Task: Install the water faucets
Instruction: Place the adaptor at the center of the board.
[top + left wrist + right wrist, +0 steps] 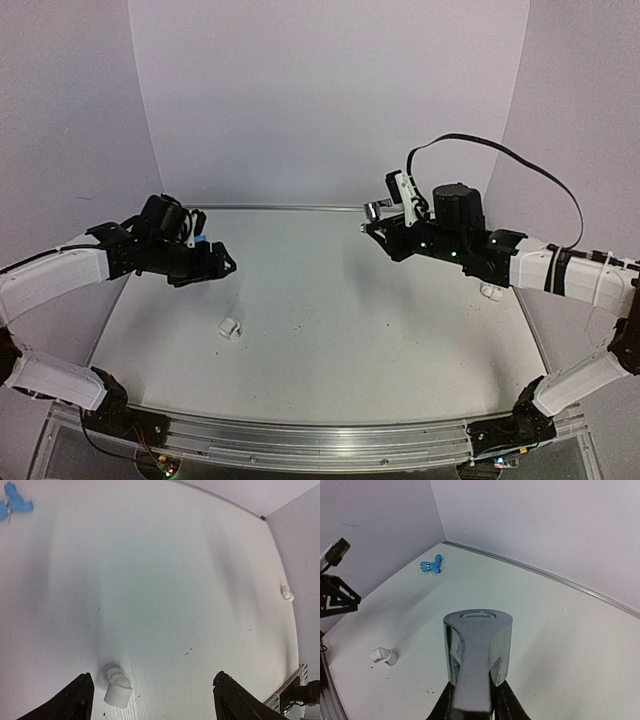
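The shiny silver faucet [477, 650] is held between the jaws of my right gripper [474, 707], which is raised above the table at the back right [380, 220]. The bright blue faucet [432, 566] lies on the table at the back left; it also shows in the left wrist view [17, 505] and, partly hidden behind my left arm, in the top view [200, 242]. My left gripper [225, 265] is open and empty above the table. Its fingers [80, 700] stand wide apart, with a white pipe fitting [117, 686] lying below, close to the left one.
That white elbow fitting [230, 327] lies left of the table's middle. A second white fitting [490, 292] lies near the right edge, under my right arm. Purple walls close in the back and both sides. A metal rail [320, 440] runs along the near edge.
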